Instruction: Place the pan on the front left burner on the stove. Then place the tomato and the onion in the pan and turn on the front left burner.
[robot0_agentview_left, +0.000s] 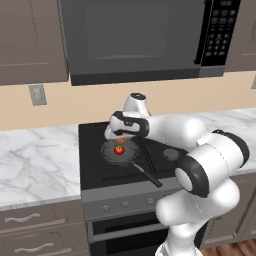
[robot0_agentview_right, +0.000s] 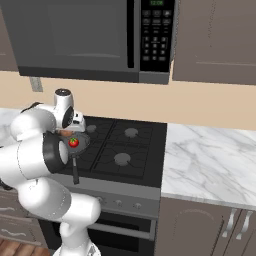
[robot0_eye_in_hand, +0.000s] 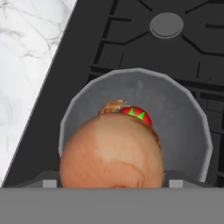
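Note:
The dark pan sits on the stove over the front left burner, whose cap is hidden beneath it. Its handle points toward the front edge. The red tomato lies inside the pan. My gripper hangs just above the pan, shut on the orange-brown onion. The onion hovers over the tomato and covers part of it in the hand view.
Another grey burner cap lies beyond the pan. Small knobs line the steel front panel. A dark microwave hangs above. Marble counter runs to the left and to the right of the stove.

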